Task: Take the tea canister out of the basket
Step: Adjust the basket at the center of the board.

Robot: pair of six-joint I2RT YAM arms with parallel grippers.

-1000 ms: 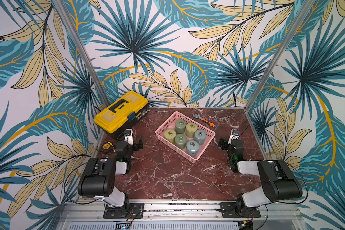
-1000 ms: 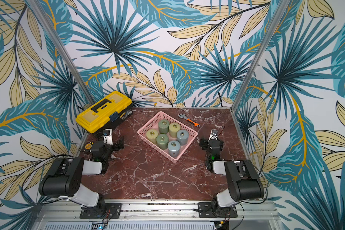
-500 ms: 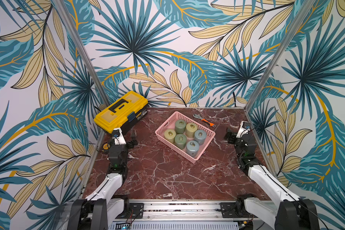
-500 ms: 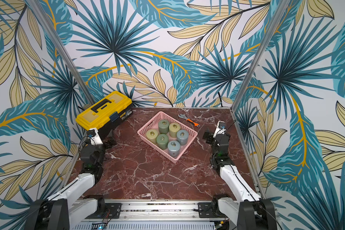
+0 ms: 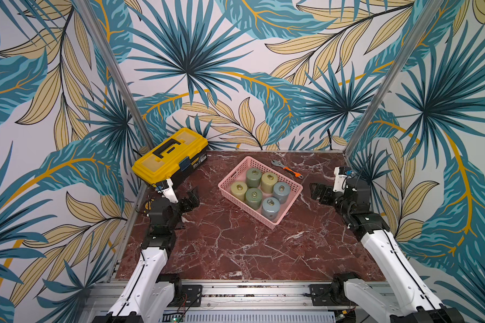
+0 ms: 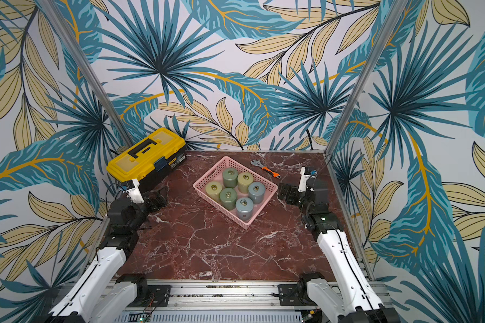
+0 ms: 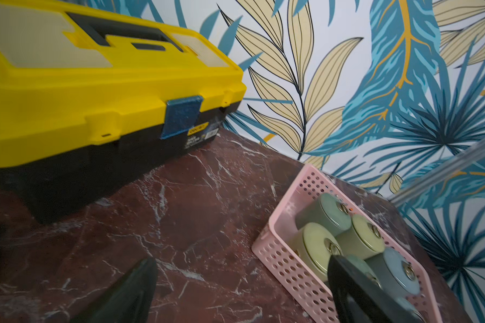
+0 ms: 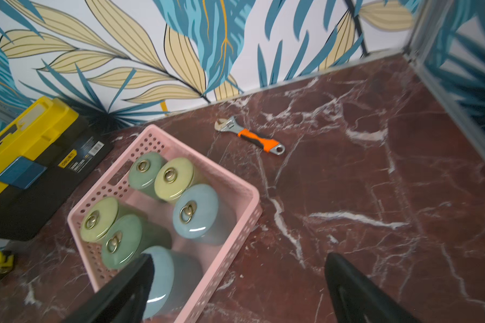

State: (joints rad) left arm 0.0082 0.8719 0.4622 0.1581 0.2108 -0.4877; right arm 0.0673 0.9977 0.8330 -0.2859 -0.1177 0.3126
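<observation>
I have the basket (image 5: 273, 221) sitting on the table (image 5: 235, 251) toward the back and centre, six tea canisters (image 5: 268, 181) standing inside it in two rows of three, the toolbox (image 5: 170, 156) off to its left in the back corner, and a wrench (image 5: 287, 168) lying near it to the right rear.

- Open marble tabletop (image 5: 235, 246) nearer than the basket (image 5: 244, 209) and on both flanks
- Toolbox (image 5: 170, 156) blocking the far left of the basket
- Wrench (image 5: 287, 168) just behind the basket
</observation>
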